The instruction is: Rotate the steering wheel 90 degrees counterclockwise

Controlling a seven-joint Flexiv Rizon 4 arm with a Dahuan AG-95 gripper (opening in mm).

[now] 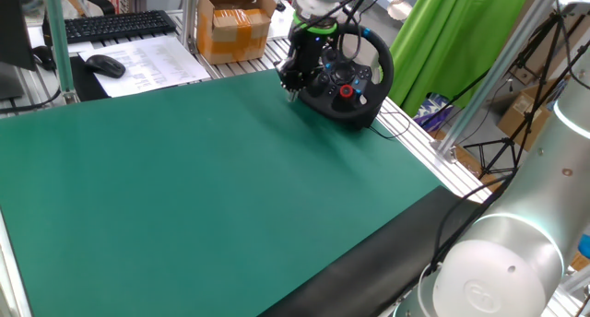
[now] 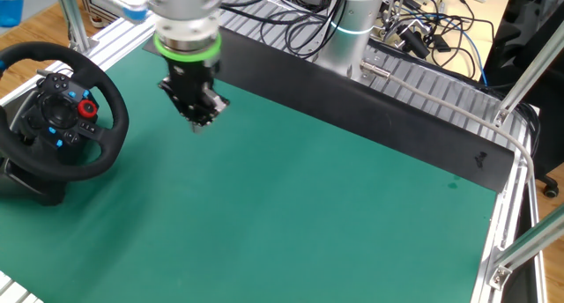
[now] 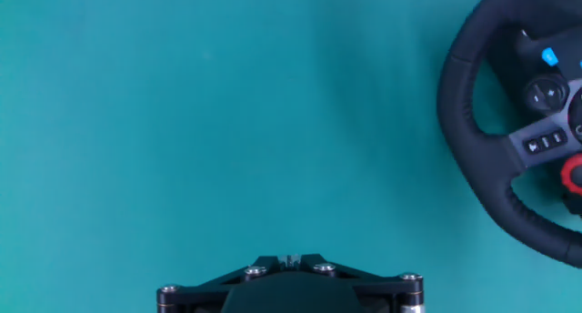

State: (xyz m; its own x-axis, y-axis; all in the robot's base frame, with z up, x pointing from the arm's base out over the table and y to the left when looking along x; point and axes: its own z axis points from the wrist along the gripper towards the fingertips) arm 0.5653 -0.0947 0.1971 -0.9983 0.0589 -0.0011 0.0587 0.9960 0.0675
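The steering wheel (image 2: pixel 55 109) stands tilted on its black base at the far edge of the green mat (image 2: pixel 335 206), with its red dial (image 2: pixel 86 107) and blue buttons facing out over the mat. The gripper (image 2: pixel 201 120) hangs just beside the wheel, pointing straight down, and does not touch it. Its fingers are pressed tight together and it holds nothing. What could go wrong? With the fingers shut, it cannot grab the thick rim — it can only push it, and a push on a round, smooth rim could slip off. If it comes in too low, it might bump the base or scrape the mat. If it pushes too hard sideways, the whole wheel could slide on the mat and not turn. It could also poke a button or the dial by mistake. A thin cable (image 1: pixel 398 130) lies near the base, and the gripper might catch on it.
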